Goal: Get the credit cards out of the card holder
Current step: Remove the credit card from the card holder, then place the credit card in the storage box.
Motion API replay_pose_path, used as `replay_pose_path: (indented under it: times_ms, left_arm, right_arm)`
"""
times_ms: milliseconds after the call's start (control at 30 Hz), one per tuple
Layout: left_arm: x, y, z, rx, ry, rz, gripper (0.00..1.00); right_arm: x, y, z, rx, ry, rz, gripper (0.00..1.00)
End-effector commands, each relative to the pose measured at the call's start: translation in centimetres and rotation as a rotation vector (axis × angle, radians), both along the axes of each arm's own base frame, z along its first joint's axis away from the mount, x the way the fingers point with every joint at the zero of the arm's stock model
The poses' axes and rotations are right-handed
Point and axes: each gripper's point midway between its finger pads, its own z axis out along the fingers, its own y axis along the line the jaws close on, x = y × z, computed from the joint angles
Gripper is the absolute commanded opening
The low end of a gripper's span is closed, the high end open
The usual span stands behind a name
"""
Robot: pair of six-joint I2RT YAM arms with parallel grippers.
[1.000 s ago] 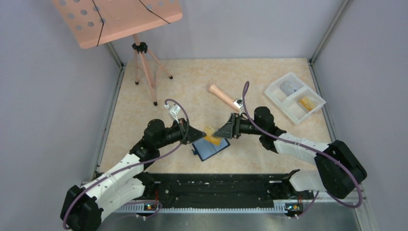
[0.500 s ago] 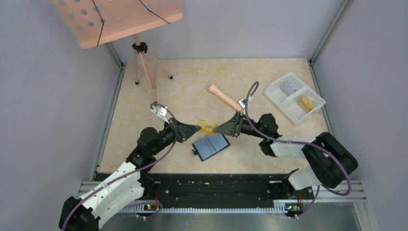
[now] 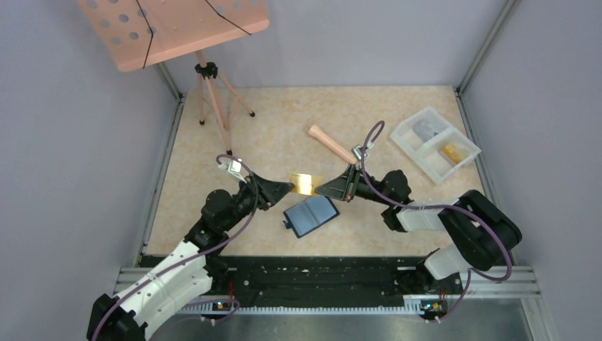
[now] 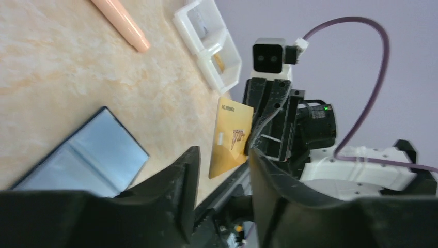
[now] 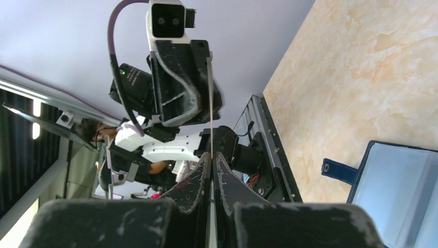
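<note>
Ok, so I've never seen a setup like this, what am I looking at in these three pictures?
Two robot arms are bolted at the near edge of a table. One picture looks down from above; the other two come from cameras on the wrists. The right gripper is shut on a gold card, held above the table. The left gripper faces it, its jaws apart. Beneath lies the open navy card holder. Farther back: a peach stick, a white divided tray, a music stand.
</note>
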Motion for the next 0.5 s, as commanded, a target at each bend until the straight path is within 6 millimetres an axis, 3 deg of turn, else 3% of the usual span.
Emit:
replay_pose_path:
  times_ms: [0, 167, 200, 333, 467]
  left_arm:
    - [0.4, 0.8, -0.3, 0.035, -0.007, 0.049, 0.56]
    - [0.3, 1.8, -0.9, 0.11, -0.008, 0.086, 0.93]
    - [0.3, 2.0, -0.9, 0.125, -0.015, 0.092, 0.96]
    - [-0.1, 2.8, -0.6, 0.209, -0.052, 0.096, 0.99]
    - [0.1, 4.7, -1.6, 0.353, -0.017, 0.158, 0.99]
  right_arm:
    - [1.0, -0.4, 1.5, -0.005, -0.068, -0.052, 0.0]
    - [3.8, -1.7, 1.1, -0.14, -0.066, -0.154, 0.0]
    - [4.4, -2.1, 0.5, -0.183, -0.049, -0.175, 0.0]
    - [7.4, -5.0, 1.5, -0.271, -0.063, -0.291, 0.0]
    - [10.3, -9.1, 1.7, -0.412, -0.059, -0.413, 0.0]
